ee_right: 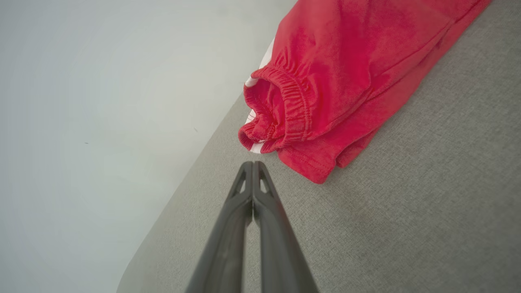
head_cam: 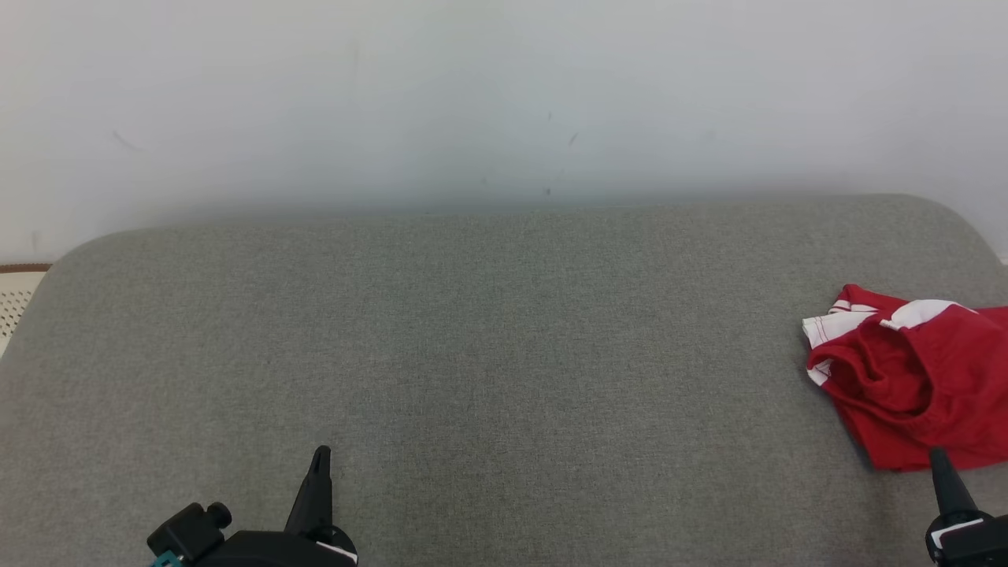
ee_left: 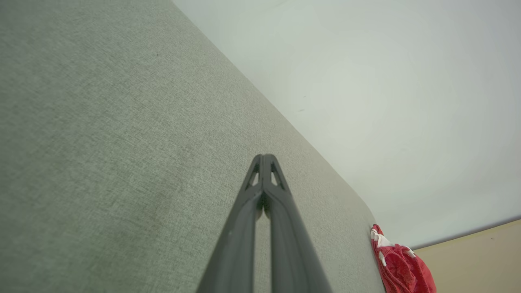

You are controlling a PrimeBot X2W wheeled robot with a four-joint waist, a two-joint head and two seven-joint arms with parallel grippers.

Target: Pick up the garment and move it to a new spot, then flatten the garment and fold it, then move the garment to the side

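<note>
The left gripper [head_cam: 321, 455] has long, tapering charcoal fingers [ee_left: 285, 232] with triangular cut-outs near the tips, set in a glossy black housing [head_cam: 260, 550] bearing a white patch [head_cam: 341, 552], a stubby black knob [head_cam: 191, 528] and a teal fleck [head_cam: 162, 561]. The right gripper [head_cam: 937, 455] has the same dark fingers on a black base [head_cam: 976, 545] with a white label [head_cam: 943, 534]

I see my left gripper [ee_left: 263, 156] with its two dark fingers pressed together at the tips, holding nothing, over the grey fabric surface [ee_left: 101, 142]. A pale wall [ee_left: 386, 101] runs beyond the surface's edge. The red and white garment [ee_left: 401, 268] lies crumpled at that edge, well apart from the fingertips.
</note>
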